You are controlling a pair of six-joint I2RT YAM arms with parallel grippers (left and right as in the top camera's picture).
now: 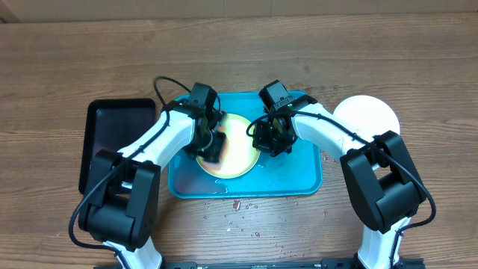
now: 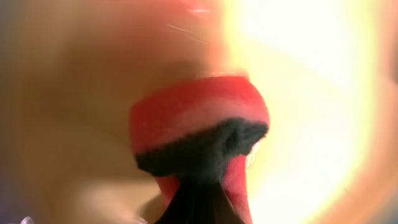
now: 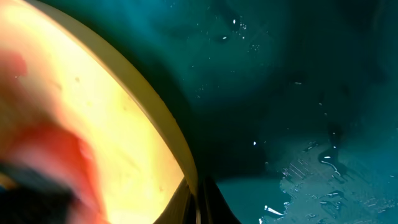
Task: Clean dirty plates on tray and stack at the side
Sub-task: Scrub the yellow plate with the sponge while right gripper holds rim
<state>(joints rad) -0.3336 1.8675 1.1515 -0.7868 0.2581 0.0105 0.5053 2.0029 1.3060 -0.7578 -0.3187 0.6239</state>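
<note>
Toward the left edge of the desk point(image 1: 45, 90) I see a black tray point(image 1: 112, 138), just beside the turquoise tray point(image 1: 299, 179), which sits mid-desk. My left arm point(image 1: 149, 142) reaches over the gap between them, and its cable loops up above the wrist.

The left fingers point(image 1: 211, 143) are down on the left part of the yellow-green plate point(image 1: 239, 146), which lies flat inside the turquoise tray, toward its left side. They are clamped on a sponge point(image 2: 199, 121), red with a black scouring layer. In the left wrist view it fills the middle, pressed close to the plate's pale centre, and the rest is too blurred to read.

The right fingers point(image 1: 272, 138) sit at the plate's right rim, the two wrists close together over the tray. In the right wrist view the rim point(image 3: 168, 124) runs straight into the dark fingertips at the bottom edge. They look pinched together on it, though very little of them shows. Beside it, the tray floor is wet, with droplets and a shallow film of water point(image 3: 311, 174).

Near the right edge of the desk, outside the tray, lies a pale plate point(image 1: 370, 112). My right arm point(image 1: 328, 131) hides its near-left part.

Small red specks point(image 1: 239, 205) are scattered on the desk between the tray and the near edge.
</note>
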